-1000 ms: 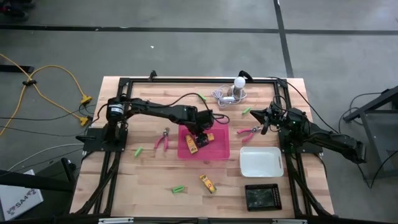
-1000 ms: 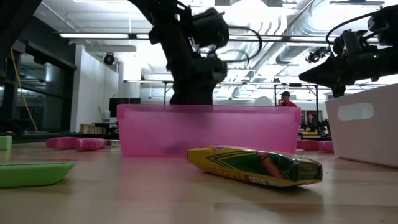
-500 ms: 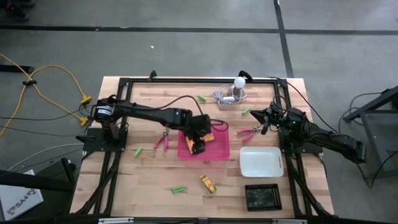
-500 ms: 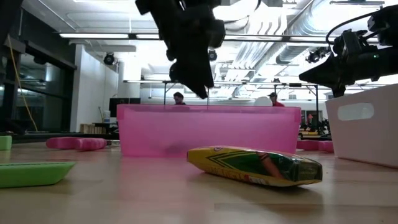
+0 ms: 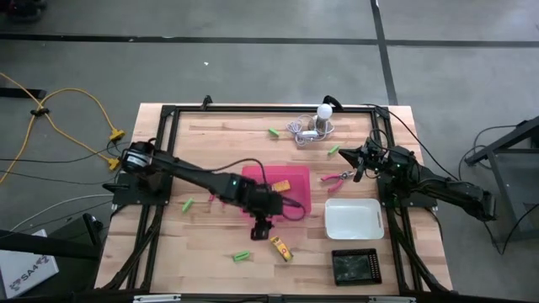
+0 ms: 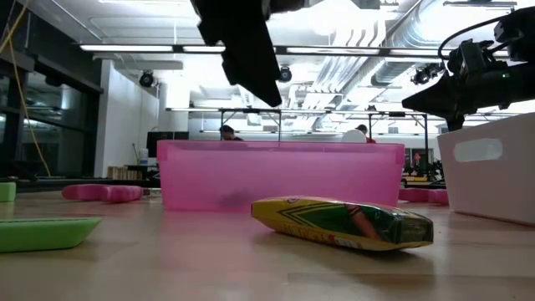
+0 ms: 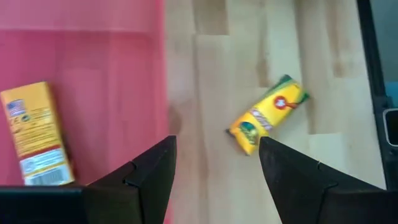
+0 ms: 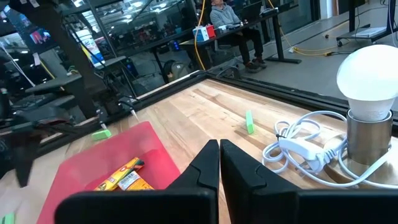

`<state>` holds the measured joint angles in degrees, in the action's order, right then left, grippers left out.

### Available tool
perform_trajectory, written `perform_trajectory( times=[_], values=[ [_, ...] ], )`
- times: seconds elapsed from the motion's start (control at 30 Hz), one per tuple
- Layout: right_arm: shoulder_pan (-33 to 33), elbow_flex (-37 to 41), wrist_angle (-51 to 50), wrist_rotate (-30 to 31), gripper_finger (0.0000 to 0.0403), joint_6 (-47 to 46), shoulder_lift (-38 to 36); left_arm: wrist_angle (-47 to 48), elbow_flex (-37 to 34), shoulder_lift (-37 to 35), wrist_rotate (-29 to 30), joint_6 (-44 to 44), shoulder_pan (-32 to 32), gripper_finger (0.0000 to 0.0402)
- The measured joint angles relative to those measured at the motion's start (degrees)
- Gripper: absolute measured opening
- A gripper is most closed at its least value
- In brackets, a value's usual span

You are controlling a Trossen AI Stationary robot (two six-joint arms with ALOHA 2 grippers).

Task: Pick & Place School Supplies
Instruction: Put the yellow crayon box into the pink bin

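Observation:
My left gripper hangs open above the table, just past the near edge of the pink tray, with nothing between its fingers. A yellow crayon box lies flat on the wood slightly nearer. Another yellow box lies in the pink tray, and one more shows there. Green sticks lie on the table. A pink-handled scissor-like tool lies right of the tray. My right gripper waits shut at the right.
A white tray and a black tray stand at the near right. A white bulb with grey cord sits at the far edge, with green sticks near it. A black frame borders the table.
My left gripper has risen out of the pink tray and swung toward the table's near edge, staying open. It now hangs past the tray's near edge, close to the crayon box on the wood. The yellow boxes in the tray have stayed put.

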<state>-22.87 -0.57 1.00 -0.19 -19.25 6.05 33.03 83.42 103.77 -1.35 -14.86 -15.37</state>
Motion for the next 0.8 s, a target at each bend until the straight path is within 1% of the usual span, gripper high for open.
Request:
perform_trajectory(
  times=[0.17, 0.27, 0.6, 0.7, 0.8],
  values=[
    [0.00, 0.02, 0.01, 0.02, 0.0003, 0.00, 0.01, -0.13, 0.00, 0.00, 0.00, -0.17, -3.65, 0.0224],
    [0.00, 0.00, 0.01, 0.00, 0.0003, 0.00, 0.00, -0.52, 0.00, 0.00, 0.09, -1.94, -5.53, 0.0224],
    [0.00, 0.00, 0.52, 0.05, 0.0003, -0.19, 0.00, -0.98, 0.00, 0.00, 0.14, -3.55, -10.19, 0.0224],
    [0.00, 0.01, 0.64, 0.07, 0.0003, -2.46, 0.00, -0.98, 0.00, 0.00, 0.11, -6.32, -11.20, 0.0224],
    [0.00, 0.00, 0.70, 0.08, 0.0003, -4.52, 0.00, -0.98, 0.00, 0.00, 0.11, -6.39, -11.85, 0.0224]
  ],
)
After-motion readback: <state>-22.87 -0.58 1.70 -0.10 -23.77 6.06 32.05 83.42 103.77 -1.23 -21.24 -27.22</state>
